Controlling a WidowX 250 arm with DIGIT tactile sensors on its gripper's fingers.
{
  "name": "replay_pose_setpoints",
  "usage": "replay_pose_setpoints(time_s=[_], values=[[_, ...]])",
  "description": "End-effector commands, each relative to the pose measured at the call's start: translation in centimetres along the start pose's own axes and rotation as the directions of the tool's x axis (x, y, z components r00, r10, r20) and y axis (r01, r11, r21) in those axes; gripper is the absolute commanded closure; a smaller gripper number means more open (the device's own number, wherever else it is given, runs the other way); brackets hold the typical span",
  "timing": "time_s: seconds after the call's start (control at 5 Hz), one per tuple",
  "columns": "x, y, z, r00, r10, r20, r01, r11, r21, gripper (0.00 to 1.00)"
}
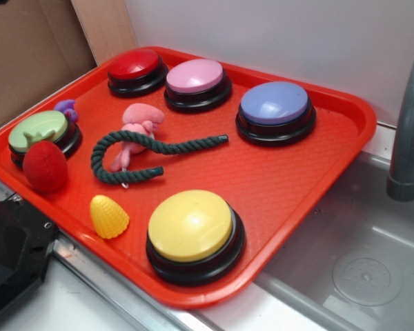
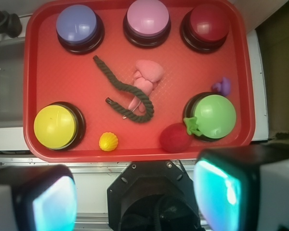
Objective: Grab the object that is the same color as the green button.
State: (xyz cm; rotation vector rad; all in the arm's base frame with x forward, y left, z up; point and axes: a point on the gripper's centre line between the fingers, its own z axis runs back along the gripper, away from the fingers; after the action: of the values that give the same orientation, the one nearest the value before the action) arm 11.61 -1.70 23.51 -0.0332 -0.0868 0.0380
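Note:
A long dark green twisted rope (image 1: 179, 145) (image 2: 116, 83) lies curled in the middle of the red tray (image 1: 297, 179) (image 2: 43, 77), looped partly over a pink plush toy (image 1: 139, 123) (image 2: 148, 74). The pale green button (image 1: 38, 129) (image 2: 216, 115) stands at the tray's edge, with a small green stem piece (image 2: 192, 124) on it and a red fuzzy ball (image 1: 45, 167) (image 2: 176, 137) touching it. In the wrist view my gripper (image 2: 135, 192) hangs high above the tray's near edge, open, with nothing between its fingers (image 2: 53, 202). It does not show in the exterior view.
On the tray also stand a yellow button (image 1: 191, 227) (image 2: 54, 126), red button (image 1: 134, 65), pink button (image 1: 195, 77) and lavender button (image 1: 274, 105). A small yellow toy (image 1: 109, 217) and a purple piece (image 1: 67, 108) lie loose. A sink (image 1: 359, 269) and grey faucet (image 1: 407, 138) are beside the tray.

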Motion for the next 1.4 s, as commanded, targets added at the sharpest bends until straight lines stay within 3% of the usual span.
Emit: replay_pose_setpoints(time_s=[0.0, 0.4, 0.6, 0.8, 1.0, 1.2], values=[[0.0, 0.0, 0.0, 1.0, 0.0, 0.0, 0.0, 1.0, 0.0, 0.0], [2.4, -1.0, -2.3, 0.998, -0.011, 0.065, 0.012, 1.0, -0.004, 0.0], [3.6, -1.9, -3.8, 0.986, -0.031, 0.162, 0.028, 0.999, 0.024, 0.0], [5.2, -2.5, -5.7, 0.963, -0.171, 0.207, 0.172, 0.985, 0.012, 0.0], [6.8, -2.5, -8.2, 0.949, -0.229, 0.217, 0.23, 0.973, 0.018, 0.0], [9.4, -2.6, -11.7, 0.933, -0.315, 0.172, 0.323, 0.946, -0.023, 0.0]])
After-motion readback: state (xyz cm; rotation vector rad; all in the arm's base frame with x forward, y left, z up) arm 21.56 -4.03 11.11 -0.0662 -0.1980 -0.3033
